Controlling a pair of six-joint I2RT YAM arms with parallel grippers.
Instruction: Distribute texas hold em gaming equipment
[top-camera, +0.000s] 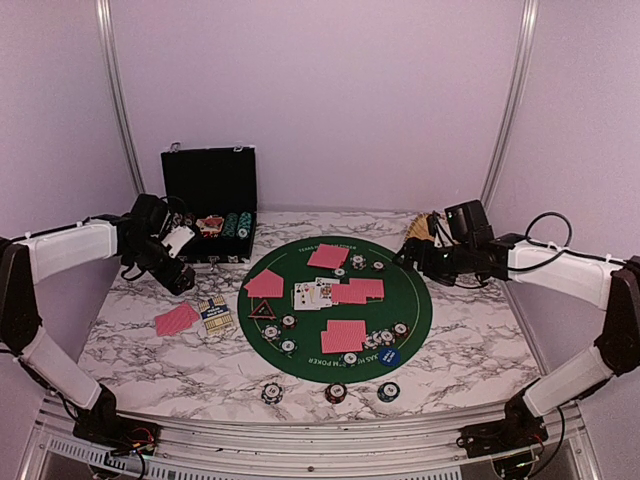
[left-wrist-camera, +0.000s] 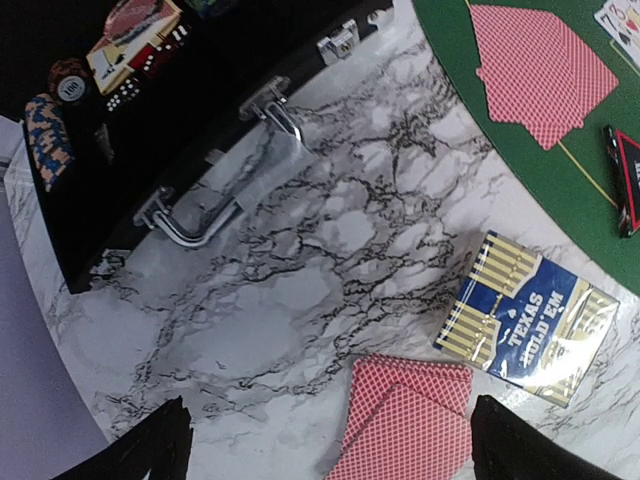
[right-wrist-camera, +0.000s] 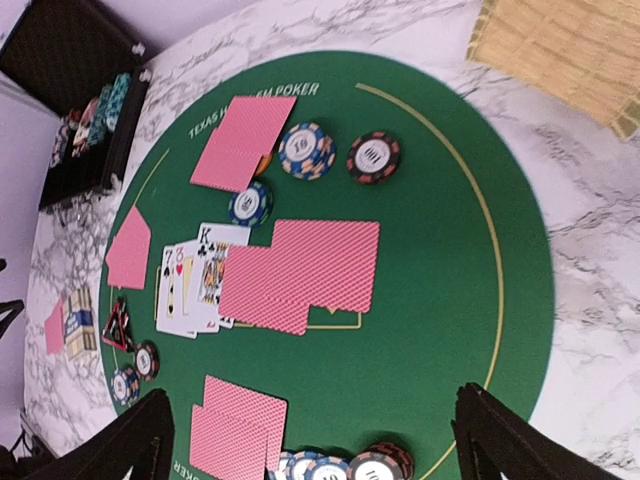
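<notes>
Four small hands of red-backed cards (top-camera: 343, 336) lie face down around a green felt mat (top-camera: 408, 295): one far, one left, one right of centre, one near. Each has striped poker chips (top-camera: 358, 262) close by, a layout that reads as seats already served. Face-up cards (top-camera: 312, 293) sit in the middle as the shared board, partly overlapped by the right-hand pair. A red-black triangle marker (top-camera: 263, 309) rests just inside the mat's left rim and a blue button (top-camera: 389, 357) at its near rim. Three spare chips (top-camera: 335, 392) stand in a row on the marble table (top-camera: 470, 350) just off the mat's near edge, apparently unassigned.

Left of the mat, a few loose cards (left-wrist-camera: 405, 430) lie fanned beside a blue card box (left-wrist-camera: 525, 325). Their overlap leaves a raised edge a finger could likely catch, where a lone flat card would offer little. The left gripper (left-wrist-camera: 327, 435) hangs over those loose cards, jaws spread wide with nothing in them. The right gripper (right-wrist-camera: 313, 415), at the mat's far right rim, is likewise wide open and empty.

The black case (top-camera: 210, 180), lid up with chips inside, stands far left, and the wicker basket (right-wrist-camera: 560, 50) far right. The mat's right side is bare felt, and bare marble between case and mat gives the left arm room.
</notes>
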